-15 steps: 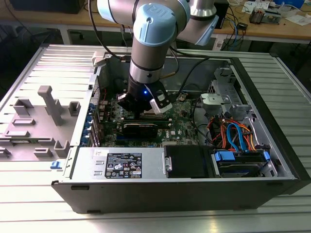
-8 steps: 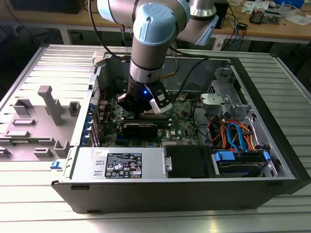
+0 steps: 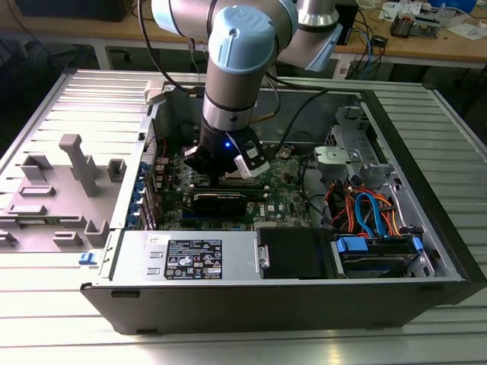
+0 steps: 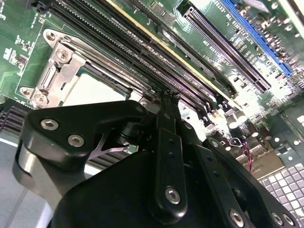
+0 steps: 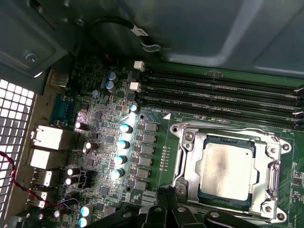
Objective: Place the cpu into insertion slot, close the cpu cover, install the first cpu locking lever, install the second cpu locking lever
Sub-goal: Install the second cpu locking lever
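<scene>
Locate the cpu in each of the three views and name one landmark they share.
Exterior view: the cpu itself can't be made out; the gripper hangs over that part of the green board.
First wrist view: the cpu sits in the insertion slot, framed by the cpu cover.
Second wrist view: cpu beside the black gripper body.
Shared landmark: the long black memory slots.

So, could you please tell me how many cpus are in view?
1. The cpu sits in its socket on the green motherboard, beside the long black memory slots.
</scene>
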Available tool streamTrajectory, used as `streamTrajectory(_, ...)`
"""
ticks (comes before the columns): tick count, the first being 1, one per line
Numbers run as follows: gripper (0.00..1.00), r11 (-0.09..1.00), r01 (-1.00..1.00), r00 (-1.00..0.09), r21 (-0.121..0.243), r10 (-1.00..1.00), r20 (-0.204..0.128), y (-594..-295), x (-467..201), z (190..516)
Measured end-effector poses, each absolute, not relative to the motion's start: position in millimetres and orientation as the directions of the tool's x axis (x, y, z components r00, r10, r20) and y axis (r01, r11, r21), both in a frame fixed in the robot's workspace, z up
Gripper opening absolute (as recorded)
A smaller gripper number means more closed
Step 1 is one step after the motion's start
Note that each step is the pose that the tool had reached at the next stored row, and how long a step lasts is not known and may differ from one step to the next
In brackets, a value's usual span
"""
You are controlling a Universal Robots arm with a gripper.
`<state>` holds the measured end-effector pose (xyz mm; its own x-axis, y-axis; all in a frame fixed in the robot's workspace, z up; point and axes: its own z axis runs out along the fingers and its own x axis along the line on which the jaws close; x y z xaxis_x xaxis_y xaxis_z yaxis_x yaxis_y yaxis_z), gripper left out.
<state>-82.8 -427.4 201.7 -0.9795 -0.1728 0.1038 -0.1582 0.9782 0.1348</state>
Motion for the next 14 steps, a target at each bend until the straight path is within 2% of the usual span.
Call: streamTrajectory(14,0.11,0.977,-0.160,-0.979,0.139,-0.175,0.103,-427.5,-84.5,201.8)
